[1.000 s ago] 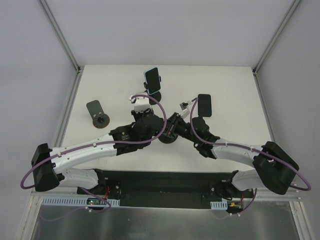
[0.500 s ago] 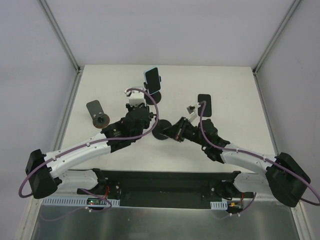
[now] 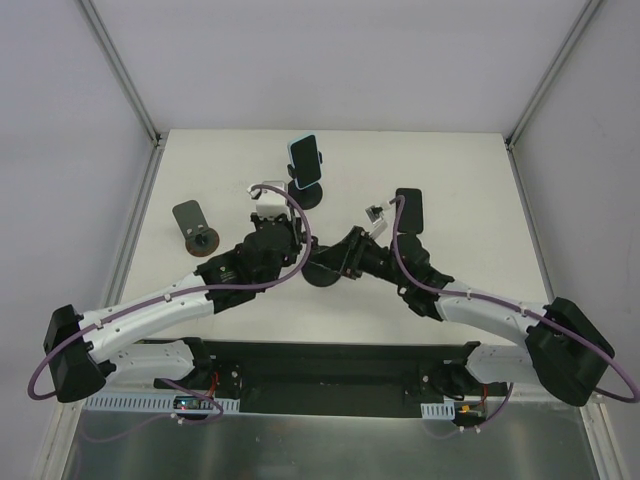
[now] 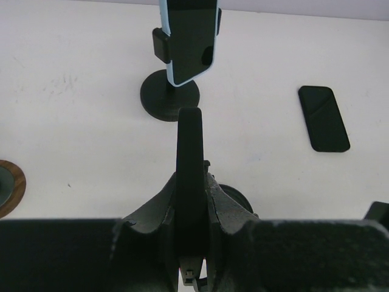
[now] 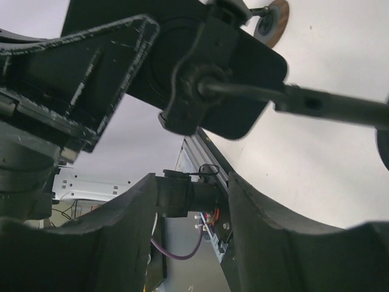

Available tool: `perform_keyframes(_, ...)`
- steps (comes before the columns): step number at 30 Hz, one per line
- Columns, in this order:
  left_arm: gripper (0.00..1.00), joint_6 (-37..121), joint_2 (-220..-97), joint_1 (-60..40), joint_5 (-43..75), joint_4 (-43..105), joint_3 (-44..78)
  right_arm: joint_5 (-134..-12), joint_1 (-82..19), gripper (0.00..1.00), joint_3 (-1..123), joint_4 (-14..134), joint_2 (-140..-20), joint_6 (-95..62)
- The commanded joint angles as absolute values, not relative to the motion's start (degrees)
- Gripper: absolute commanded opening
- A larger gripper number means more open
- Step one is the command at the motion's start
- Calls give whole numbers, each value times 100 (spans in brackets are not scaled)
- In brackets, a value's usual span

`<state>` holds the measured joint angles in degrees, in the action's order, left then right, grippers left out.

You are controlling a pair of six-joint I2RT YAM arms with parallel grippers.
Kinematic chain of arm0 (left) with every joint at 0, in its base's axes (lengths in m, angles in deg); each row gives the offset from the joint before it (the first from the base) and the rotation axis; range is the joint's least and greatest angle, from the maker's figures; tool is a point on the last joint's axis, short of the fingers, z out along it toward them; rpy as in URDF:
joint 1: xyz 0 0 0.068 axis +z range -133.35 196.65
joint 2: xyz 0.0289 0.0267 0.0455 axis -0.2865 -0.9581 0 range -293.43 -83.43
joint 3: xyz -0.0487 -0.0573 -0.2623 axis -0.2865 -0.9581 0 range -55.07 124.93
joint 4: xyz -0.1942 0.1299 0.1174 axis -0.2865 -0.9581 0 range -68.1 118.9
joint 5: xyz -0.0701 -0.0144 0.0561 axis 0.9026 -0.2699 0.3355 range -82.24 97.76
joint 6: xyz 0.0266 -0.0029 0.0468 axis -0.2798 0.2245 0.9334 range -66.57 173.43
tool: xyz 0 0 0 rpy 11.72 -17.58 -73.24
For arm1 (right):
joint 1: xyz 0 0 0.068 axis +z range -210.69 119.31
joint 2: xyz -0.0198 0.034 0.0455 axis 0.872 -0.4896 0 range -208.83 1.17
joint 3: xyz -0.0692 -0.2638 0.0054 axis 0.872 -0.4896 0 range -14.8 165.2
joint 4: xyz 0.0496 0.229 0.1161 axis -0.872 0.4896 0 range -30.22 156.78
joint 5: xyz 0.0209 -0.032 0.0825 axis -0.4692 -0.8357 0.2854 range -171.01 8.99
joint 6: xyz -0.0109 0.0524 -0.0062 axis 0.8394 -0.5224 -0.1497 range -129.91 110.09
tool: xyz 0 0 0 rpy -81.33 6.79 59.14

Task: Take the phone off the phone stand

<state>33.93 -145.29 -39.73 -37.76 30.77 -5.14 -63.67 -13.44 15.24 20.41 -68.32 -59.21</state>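
A black phone [image 4: 189,143] stands on edge between my left gripper's fingers [image 4: 191,180]. The gripper is shut on it. From behind, the right wrist view shows the phone [image 5: 246,91] on the round head of a black stand, whose thin rod [image 5: 340,106] runs right. The stand's round base [image 3: 318,275] sits mid-table and also shows in the left wrist view [image 4: 238,196]. My left gripper [image 3: 298,252] is over the stand. My right gripper [image 3: 342,258] is beside the stand, with its fingers [image 5: 191,182] apart under the rod and nothing between them.
A light-blue phone [image 3: 303,158] sits in a second black stand [image 3: 308,193] at the back. Another black phone [image 3: 410,208] lies flat to the right. A third stand with a brown base [image 3: 194,230] is at the left. The two arms meet close together at mid-table.
Over the last second my left gripper and the stand base have shifted a little to the left. My right gripper drew back to the right, then came in beside the stand again.
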Motion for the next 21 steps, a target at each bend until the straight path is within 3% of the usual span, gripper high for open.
perform_keyframes(1, 0, 2988, -14662, -4223, -3584, 3505, -208, -6414, -1235, 55, 1965, 1374, -7107, -6080)
perform_keyframes(15, 0, 2830, -14802, -4417, -3522, 3514, -76, -6791, -1050, 55, 2159, 1145, -7749, -6458)
perform_keyframes(16, 0, 2838, -14811, -4426, -3514, 3514, -76, -6835, -1050, 41, 2089, 1075, -7758, -6458)
perform_keyframes(17, 0, 2864, -14820, -4426, -3496, 3514, -50, -6940, -1059, 18, 2019, 1065, -7749, -6441)
perform_keyframes(18, 0, 2882, -14811, -4426, -3496, 3505, -32, -7045, -1068, 5, 1983, 1074, -7749, -6414)
perform_keyframes(21, 0, 3066, -14750, -4426, -3531, 3496, -23, -7178, -1129, 1, 1782, 1144, -7705, -6379)
